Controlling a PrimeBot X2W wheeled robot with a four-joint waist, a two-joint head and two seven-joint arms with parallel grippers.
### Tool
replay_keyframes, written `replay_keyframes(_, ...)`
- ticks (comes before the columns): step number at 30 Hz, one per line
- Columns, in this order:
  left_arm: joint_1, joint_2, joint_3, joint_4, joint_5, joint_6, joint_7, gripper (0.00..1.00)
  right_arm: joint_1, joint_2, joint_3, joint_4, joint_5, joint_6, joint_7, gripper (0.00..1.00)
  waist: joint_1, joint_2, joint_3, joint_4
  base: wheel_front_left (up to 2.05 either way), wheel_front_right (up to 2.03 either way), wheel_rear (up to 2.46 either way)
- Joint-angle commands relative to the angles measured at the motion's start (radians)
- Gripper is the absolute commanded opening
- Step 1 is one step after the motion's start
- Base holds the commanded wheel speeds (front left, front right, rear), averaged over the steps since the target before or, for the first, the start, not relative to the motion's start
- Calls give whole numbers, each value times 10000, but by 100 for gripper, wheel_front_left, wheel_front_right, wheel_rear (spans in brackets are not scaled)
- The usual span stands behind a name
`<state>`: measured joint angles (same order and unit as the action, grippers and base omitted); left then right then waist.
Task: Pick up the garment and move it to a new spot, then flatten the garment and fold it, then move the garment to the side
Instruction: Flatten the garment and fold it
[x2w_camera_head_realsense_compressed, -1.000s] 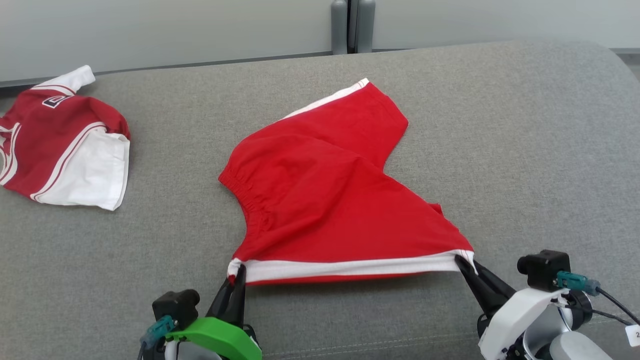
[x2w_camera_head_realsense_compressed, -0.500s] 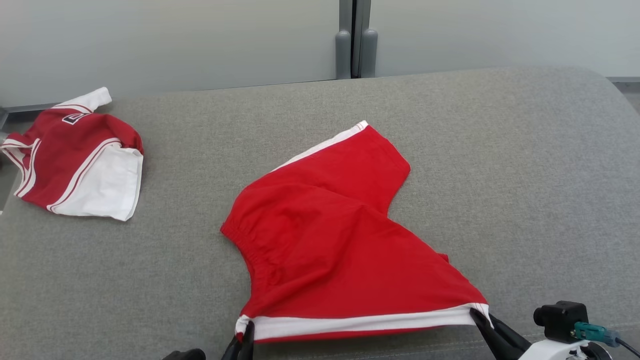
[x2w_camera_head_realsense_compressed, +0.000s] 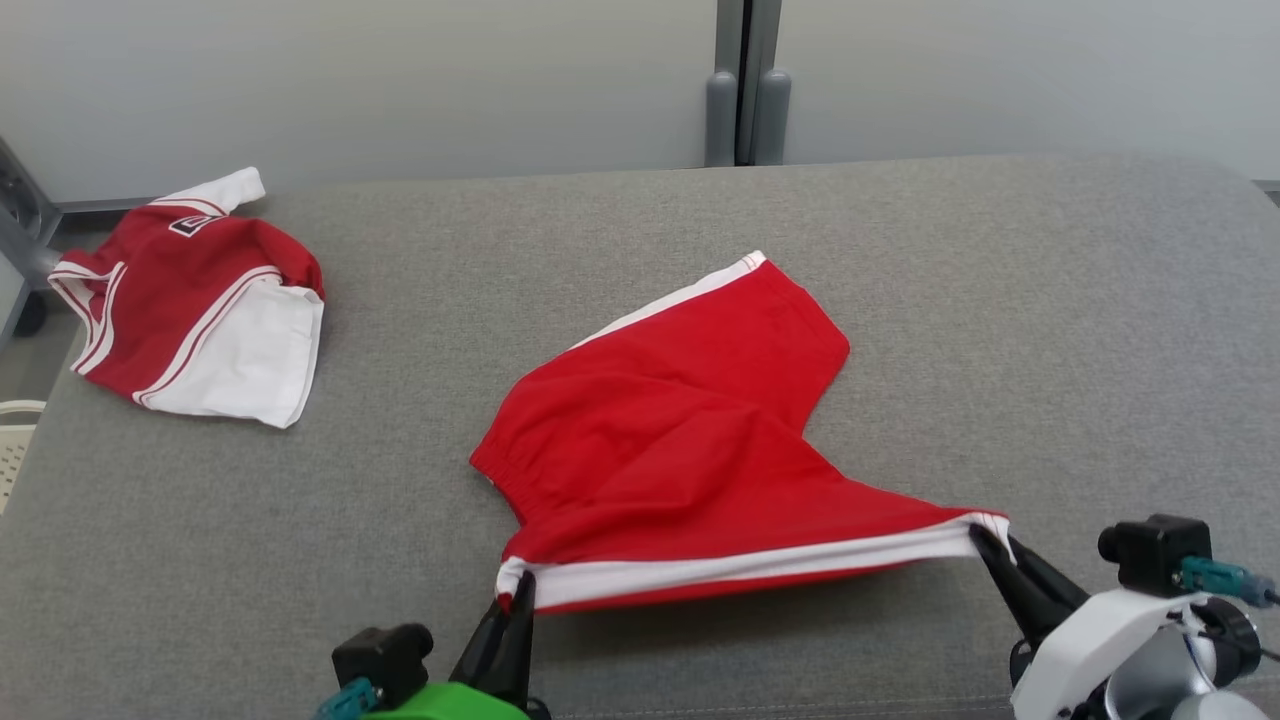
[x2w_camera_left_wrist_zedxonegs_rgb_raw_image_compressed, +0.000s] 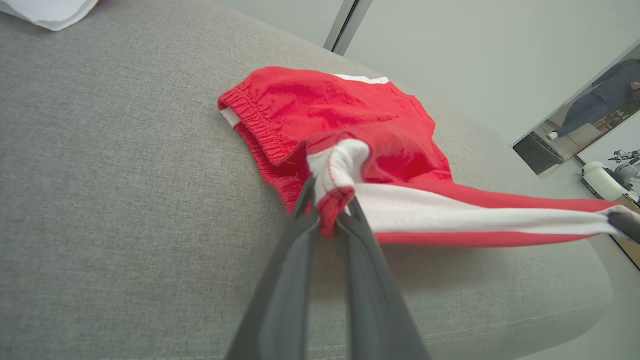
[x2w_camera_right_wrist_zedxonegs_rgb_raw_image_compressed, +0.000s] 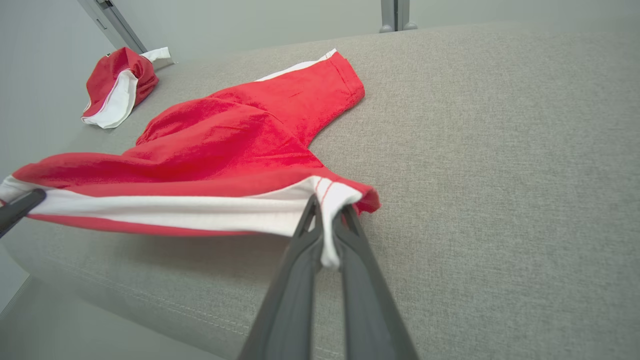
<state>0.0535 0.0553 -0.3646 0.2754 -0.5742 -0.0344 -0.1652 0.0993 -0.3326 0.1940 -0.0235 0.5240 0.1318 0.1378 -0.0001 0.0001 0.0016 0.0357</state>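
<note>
Grey cushion (x2w_camera_head_realsense_compressed: 1000, 300) bears red shorts (x2w_camera_head_realsense_compressed: 680, 420), folded jersey (x2w_camera_head_realsense_compressed: 200, 300)

Our left fingers (x2w_camera_head_realsense_compressed: 505, 640) and right fingers (x2w_camera_head_realsense_compressed: 1025, 590) are clamped tight, each pinching one end of the shorts' striped side.

free: grey cushion (x2w_camera_head_realsense_compressed: 1050, 330) right of shorts (x2w_camera_head_realsense_compressed: 690, 440) | obstacle: jersey (x2w_camera_head_realsense_compressed: 190, 300), far left

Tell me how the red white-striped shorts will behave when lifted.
Probably floppy: the red shorts with the white stripe drape and crease behind the side edge stretched between left gripper and right gripper. Likely light: two fingertip pinches hold that edge up. The far leg may drag on the grey fabric cushion.
</note>
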Motion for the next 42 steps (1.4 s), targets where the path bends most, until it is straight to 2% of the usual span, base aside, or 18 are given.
replay_keyframes(1,-378,31,-2,-110,-186,213,188,0,-438,-35,-184,161,-109,-21,86,0,1,-1,80,231,0,0,0)
replay_keyframes(5,-1060,-3,-118,-222,-502,700,607,0,-1353,-38,-342,624,-28,-23,309,0,1,-1,265,585,0,0,0)
replay_keyframes(11,-2216,-6,-737,-54,-1438,1738,832,0,-2995,-285,-216,1748,-32,-24,518,0,1,-1,680,1071,0,0,0)
replay_keyframes(12,-2216,-6,-737,-54,-1438,1738,832,0,-2995,-285,-216,1748,-32,-24,518,0,1,-1,680,1071,0,0,0)
replay_keyframes(16,-3051,-9,-1337,245,-2252,2344,899,0,-4110,-454,15,2631,33,-23,592,0,1,-1,995,1347,0,0,0)
replay_keyframes(20,-3959,-7,-1860,748,-2953,2770,966,0,-5260,-616,311,3633,134,-23,575,0,1,-1,1328,1567,0,0,0)
replay_keyframes(27,-5330,-13,-2544,1509,-4087,3210,838,0,-7140,-766,1144,5323,328,-23,526,0,1,-1,1881,1928,0,0,0)
replay_keyframes(33,-6290,-18,-3473,1880,-4775,3405,906,0,-8501,-955,1993,6672,593,-21,515,0,1,-1,2265,2351,0,0,0)
replay_keyframes(37,-6925,-18,-4127,2124,-5083,3579,1019,8,-9272,-1016,2532,7467,794,-21,514,0,1,-1,2457,2577,0,0,0)
replay_keyframes(40,-7358,-18,-4545,2347,-5321,3707,1172,5,-9771,-1029,2936,7992,955,-21,533,0,1,-1,2581,2695,0,0,0)
replay_keyframes(41,-7500,-18,-4664,2437,-5379,3746,1192,0,-9938,-1027,3045,8188,1016,-21,501,0,1,-1,2624,2726,0,0,0)
replay_keyframes(42,-7619,-20,-4772,2546,-5433,3792,1234,0,-10085,-1000,3154,8358,1067,-21,469,0,1,-1,2655,2746,0,0,0)
